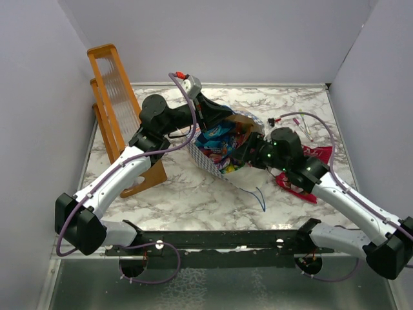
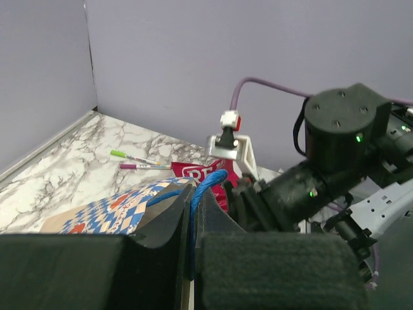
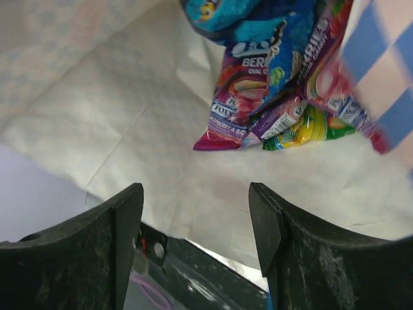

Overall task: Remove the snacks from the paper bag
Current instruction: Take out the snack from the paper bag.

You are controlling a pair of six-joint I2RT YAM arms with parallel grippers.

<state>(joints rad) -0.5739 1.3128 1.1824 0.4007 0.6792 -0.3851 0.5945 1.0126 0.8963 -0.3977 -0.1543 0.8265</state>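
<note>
Near the table's (image 1: 193, 200) right edge we see a red pouch (image 1: 321, 154) lying out under the right arm. Mid-table, our right gripper (image 3: 197, 194), jaws spread and empty, sits in the mouth of the bag (image 1: 208, 165), with packets (image 3: 258, 84) piled inside. Beyond, the left gripper (image 2: 193, 197) pinches the bag's cord (image 2: 210, 181).

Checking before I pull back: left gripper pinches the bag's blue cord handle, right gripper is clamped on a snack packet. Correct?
Not the right one. In the right wrist view the right gripper stands open and empty inside the paper bag, short of the snacks. The left gripper does pinch the blue cord handle.
</note>
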